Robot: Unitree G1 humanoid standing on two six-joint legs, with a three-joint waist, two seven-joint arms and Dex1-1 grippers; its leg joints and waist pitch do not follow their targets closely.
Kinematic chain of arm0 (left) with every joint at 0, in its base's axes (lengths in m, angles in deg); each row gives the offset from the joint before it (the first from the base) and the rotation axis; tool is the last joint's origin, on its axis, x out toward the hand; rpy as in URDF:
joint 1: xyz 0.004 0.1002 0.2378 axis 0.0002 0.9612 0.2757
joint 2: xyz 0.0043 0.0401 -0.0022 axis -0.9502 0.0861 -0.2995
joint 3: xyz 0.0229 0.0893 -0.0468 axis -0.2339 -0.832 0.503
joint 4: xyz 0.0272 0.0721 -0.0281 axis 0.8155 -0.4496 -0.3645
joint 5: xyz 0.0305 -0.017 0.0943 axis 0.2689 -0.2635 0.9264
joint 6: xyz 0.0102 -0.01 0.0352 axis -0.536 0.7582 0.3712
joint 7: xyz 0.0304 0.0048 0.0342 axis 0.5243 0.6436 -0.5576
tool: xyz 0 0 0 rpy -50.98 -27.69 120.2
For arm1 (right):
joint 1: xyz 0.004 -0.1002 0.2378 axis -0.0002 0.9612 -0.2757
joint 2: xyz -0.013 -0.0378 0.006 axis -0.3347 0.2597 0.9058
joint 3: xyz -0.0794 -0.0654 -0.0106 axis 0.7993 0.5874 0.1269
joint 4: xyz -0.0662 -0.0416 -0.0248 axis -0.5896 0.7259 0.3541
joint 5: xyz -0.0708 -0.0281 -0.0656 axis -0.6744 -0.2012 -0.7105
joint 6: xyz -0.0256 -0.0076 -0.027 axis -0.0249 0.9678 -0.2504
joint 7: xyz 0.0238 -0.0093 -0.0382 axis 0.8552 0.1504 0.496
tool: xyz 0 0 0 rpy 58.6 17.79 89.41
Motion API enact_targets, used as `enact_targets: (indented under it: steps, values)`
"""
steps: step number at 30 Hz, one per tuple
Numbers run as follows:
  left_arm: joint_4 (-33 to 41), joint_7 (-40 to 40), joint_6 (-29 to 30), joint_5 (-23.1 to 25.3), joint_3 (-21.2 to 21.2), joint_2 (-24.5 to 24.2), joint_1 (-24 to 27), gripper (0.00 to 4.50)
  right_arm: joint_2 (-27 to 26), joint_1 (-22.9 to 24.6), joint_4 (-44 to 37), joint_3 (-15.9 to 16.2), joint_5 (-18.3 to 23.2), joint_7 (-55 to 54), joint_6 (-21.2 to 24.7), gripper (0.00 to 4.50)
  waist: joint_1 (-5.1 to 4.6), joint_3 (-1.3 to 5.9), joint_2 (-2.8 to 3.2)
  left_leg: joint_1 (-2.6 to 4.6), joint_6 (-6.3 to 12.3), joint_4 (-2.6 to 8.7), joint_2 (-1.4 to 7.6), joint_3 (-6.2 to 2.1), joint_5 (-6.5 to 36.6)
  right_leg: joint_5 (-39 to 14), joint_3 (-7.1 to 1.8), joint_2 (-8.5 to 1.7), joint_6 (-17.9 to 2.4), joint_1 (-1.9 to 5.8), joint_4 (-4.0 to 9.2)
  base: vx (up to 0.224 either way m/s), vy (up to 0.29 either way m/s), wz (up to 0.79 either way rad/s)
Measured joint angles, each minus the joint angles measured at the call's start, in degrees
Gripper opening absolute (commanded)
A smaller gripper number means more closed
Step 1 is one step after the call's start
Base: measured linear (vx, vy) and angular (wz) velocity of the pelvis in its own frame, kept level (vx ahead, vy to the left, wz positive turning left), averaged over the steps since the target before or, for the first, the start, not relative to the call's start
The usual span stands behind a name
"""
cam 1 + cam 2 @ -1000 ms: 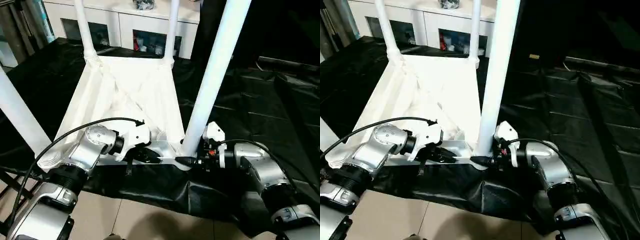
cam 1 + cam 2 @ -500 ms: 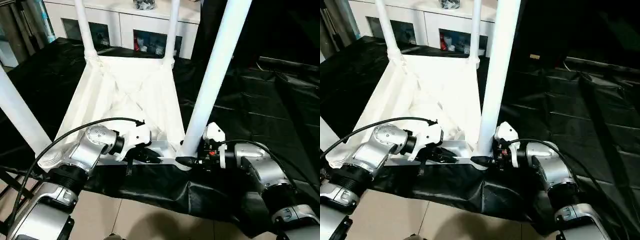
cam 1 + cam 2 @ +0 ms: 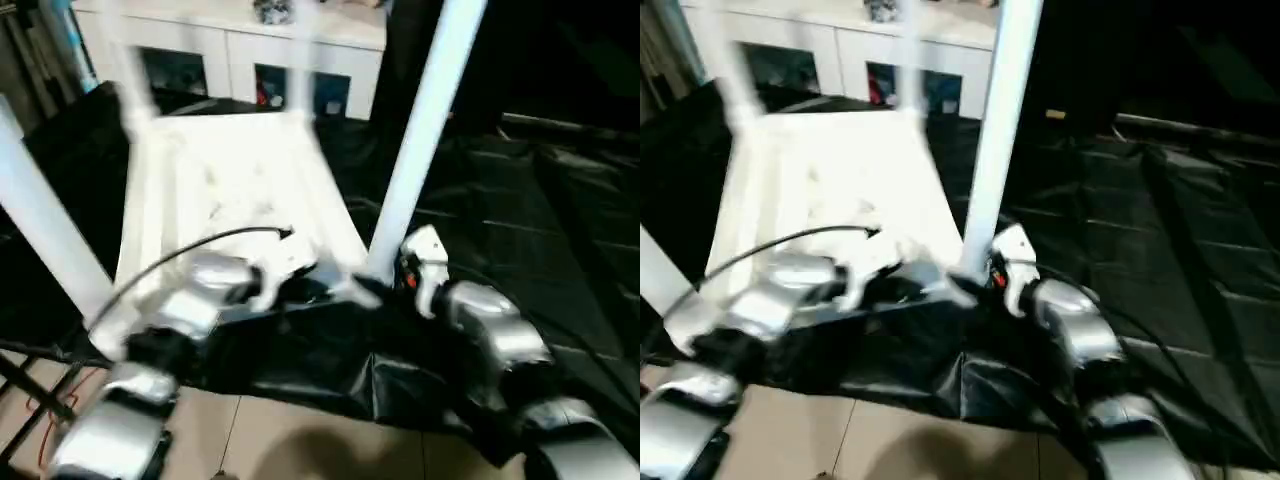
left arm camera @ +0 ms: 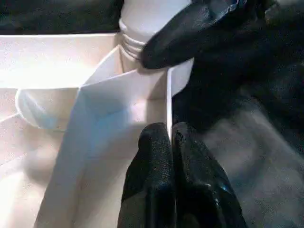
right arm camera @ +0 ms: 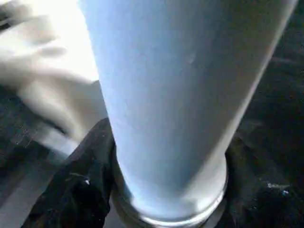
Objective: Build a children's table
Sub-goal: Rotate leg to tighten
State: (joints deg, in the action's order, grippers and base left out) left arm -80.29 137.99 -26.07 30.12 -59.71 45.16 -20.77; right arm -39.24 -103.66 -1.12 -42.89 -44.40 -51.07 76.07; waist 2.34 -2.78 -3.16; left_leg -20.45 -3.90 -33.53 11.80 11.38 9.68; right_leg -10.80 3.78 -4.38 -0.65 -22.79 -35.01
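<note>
The children's table (image 3: 230, 180) lies upside down on a black plastic sheet (image 3: 520, 200), its ribbed underside facing up and its legs standing up out of the corner sockets. The near right leg (image 3: 420, 130) rises tall and white just in front of the right arm, and another leg (image 3: 45, 235) slants up at the near left corner. The two far legs are blurred streaks near the white cabinet (image 3: 240, 60) with glass-fronted compartments behind.

The left gripper (image 4: 172, 142) has its fingers (image 4: 152, 166) clenched tight on the thin upright edge wall of the table's rim, close to the near right corner socket. From that wrist you can also see a black finger of the other gripper lying against the ridged base of the leg.

The right gripper (image 5: 166, 199) sits at the foot of the near right leg, a black finger (image 5: 71, 185) on either side of the leg's base, hugging it where it meets the socket. The silver forearms (image 3: 490, 335) reach in from the near edge, over the draped sheet and the pale tiled floor (image 3: 300, 440) below
</note>
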Motion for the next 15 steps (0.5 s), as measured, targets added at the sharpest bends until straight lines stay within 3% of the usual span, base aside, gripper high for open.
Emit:
enact_targets:
  steps: [3, 5, 7, 12, 15]
  values:
    - [-1.56, -4.12, 1.48, 0.73, 0.00, 2.58, -1.19, 0.00, -1.85, -1.55, 2.06, -0.79, -0.31, -6.38, 0.24, 2.72, -0.29, 0.03, 0.02, 0.02, 0.00, -0.02, -0.03, -0.04, 0.00, 0.00, 0.00, -0.01, 0.01, 0.04, 0.06, 0.000, 0.000, 0.00]
    - [-2.12, -5.21, 1.33, 1.35, 0.00, 3.14, -1.60, 0.00, -2.83, -1.87, 2.98, -1.72, -0.39, -8.03, -0.67, 3.41, -0.32, 0.05, 0.02, 0.02, 0.00, 0.00, -0.03, -0.06, 0.00, 0.00, 0.01, -0.01, 0.01, 0.02, 0.06, 0.000, 0.000, 0.00]
    - [-2.18, -5.35, 0.99, 1.70, -0.10, 3.49, -1.65, 0.00, -3.22, -1.87, 3.16, -2.02, -0.71, -8.83, -1.33, 3.43, -0.21, 0.05, 0.02, -0.01, 0.00, 0.01, -0.03, -0.06, 0.00, 0.00, 0.01, -0.01, 0.01, 0.02, 0.06, 0.000, 0.000, 0.00]
    - [-1.98, -3.95, 0.25, 1.93, -0.28, 3.41, -1.67, 0.00, -2.68, -1.87, 3.15, -2.06, -0.92, -6.13, -2.09, 3.88, 0.09, 0.05, 0.06, -0.09, 0.00, 0.05, -0.03, -0.05, 0.00, 0.01, 0.00, -0.01, -0.02, 0.00, 0.05, 0.000, 0.000, 0.00]
    - [-1.30, -0.60, -1.59, 1.24, -0.55, 2.07, -1.05, 0.00, -0.41, -0.45, 1.13, -0.19, -1.36, 0.16, -3.06, 4.01, 0.33, 0.05, 0.05, -0.14, 0.01, 0.15, -0.03, -0.05, 0.01, 0.13, 0.01, -0.01, -0.20, -0.06, 0.03, 0.000, 0.000, 0.00]
